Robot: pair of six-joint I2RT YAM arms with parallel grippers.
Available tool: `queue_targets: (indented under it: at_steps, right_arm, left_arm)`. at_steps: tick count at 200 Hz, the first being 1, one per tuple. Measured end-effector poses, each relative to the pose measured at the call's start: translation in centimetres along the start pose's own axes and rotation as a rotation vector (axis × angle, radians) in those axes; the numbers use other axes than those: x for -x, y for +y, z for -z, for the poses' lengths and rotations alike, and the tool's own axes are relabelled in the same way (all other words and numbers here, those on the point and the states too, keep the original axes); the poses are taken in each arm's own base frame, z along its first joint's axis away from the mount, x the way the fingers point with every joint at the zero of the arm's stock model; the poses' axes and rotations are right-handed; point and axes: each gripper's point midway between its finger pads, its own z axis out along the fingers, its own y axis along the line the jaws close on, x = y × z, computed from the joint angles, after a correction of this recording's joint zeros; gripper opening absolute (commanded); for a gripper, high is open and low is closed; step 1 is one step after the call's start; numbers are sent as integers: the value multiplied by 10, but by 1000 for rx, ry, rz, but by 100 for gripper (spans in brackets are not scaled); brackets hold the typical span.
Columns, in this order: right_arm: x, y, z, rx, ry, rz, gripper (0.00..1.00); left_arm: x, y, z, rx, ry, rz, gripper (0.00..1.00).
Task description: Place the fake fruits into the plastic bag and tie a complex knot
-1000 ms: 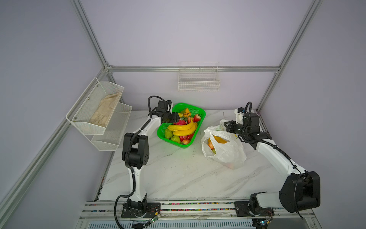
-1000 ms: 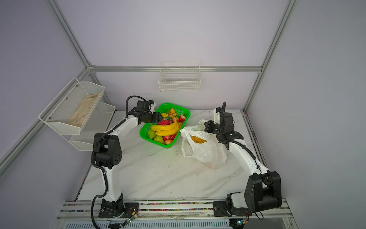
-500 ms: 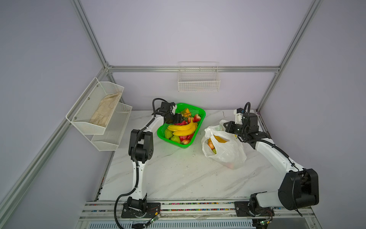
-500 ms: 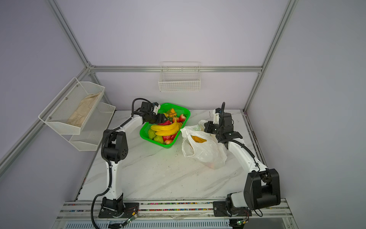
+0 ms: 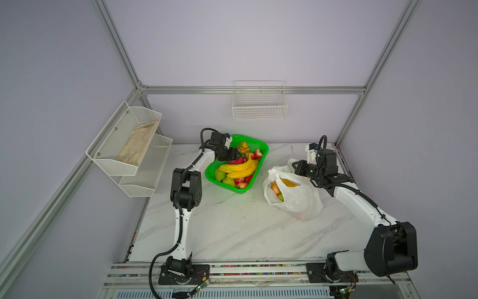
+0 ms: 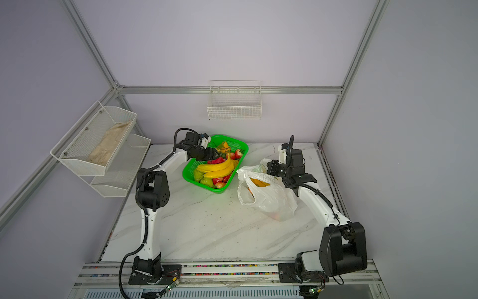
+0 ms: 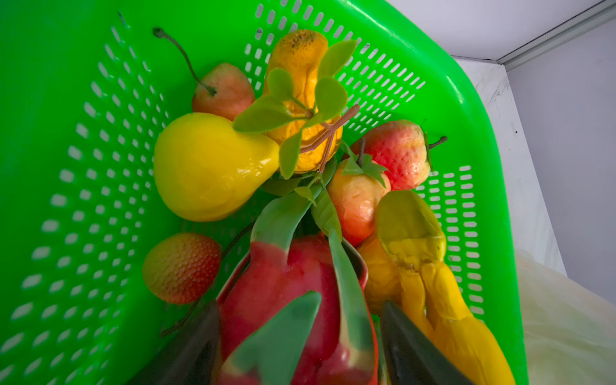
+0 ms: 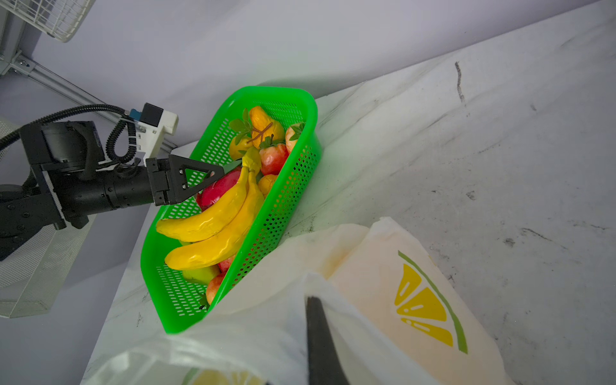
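Fake fruits (image 5: 239, 168) lie heaped in a green basket (image 5: 240, 191) at the far edge of the surface (image 5: 232, 227), and a few more show through the mouth of the plastic bag (image 5: 297, 199), which slumps just beside the basket toward the far right corner. From where I stand, the left claw (image 7: 300, 310) reaches into the basket with its jaws apart on either side of the pink dragon fruit (image 7: 283, 276). I cannot tell if the pads touch it. The right claw (image 5: 296, 165) is pinched together on the bag's rim and holds the mouth up and open. These fruits look hollow and glossy, so I judge them light and stiff but slippery. The dragon fruit is best taken across its red body, since its green leaf flaps would probably bend and slide out. The banana bunch (image 8: 216, 230) lies partly across it and may drag along. The bag is thin and limp, so it will sag wherever it is let go, and its handle loops seem the place to grip for tying.
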Motion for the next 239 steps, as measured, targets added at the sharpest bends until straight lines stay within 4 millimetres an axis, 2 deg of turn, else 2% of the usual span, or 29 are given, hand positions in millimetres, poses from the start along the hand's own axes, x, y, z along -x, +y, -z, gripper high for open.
queue_targets:
  at_steps: [23, 86, 148, 167, 202, 221, 239]
  right_arm:
    - [1, 1, 1, 2, -4, 2, 0]
    - [0, 1, 1, 1, -3, 1, 0]
    - [0, 0, 1, 0, -1, 1, 0]
    - [-1, -1, 0, -1, 0, 2, 0]
    - [-5, -3, 0, -7, 6, 0, 0]
    - [-6, -4, -1, -8, 8, 0, 0]
    - [-7, -5, -1, -9, 9, -1, 0]
  left_arm:
    - [-2, 3, -4, 3, 9, 2, 71]
    - [3, 0, 0, 6, 7, -7, 50]
    - [17, 1, 9, 45, -38, -35, 42]
    - [28, -4, 21, 55, -72, -48, 43]
    - [56, -24, 58, 52, -167, -90, 60]
    - [61, -31, 72, 51, -189, -119, 66]
    - [59, -32, 75, 53, -184, -134, 70]
